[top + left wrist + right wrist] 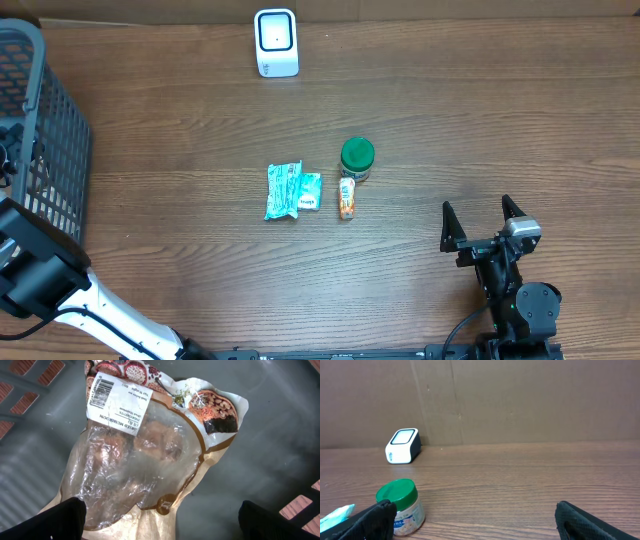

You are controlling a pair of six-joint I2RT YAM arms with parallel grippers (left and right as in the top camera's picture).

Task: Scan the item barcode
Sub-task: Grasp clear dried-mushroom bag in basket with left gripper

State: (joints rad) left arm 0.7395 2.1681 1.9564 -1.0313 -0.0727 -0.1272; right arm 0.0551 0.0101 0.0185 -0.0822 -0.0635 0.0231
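Note:
In the left wrist view a clear and tan bag of dried mushrooms (145,455) lies flat on the grey floor of the basket. Its white barcode label (117,397) faces up at the far end. My left gripper (162,524) hangs over the bag's near end, open wide, with one dark fingertip (50,520) over the bag's edge and the other off to the right. At the table's front right, my right gripper (483,222) is open and holds nothing. The white scanner (276,42) stands at the back of the table.
The grey plastic basket (45,130) stands at the left edge, with my left arm (45,275) reaching into it. A green-lidded jar (357,157), an orange tube (347,197) and teal packets (290,190) lie mid-table. A cardboard wall (520,400) stands behind the scanner (402,446).

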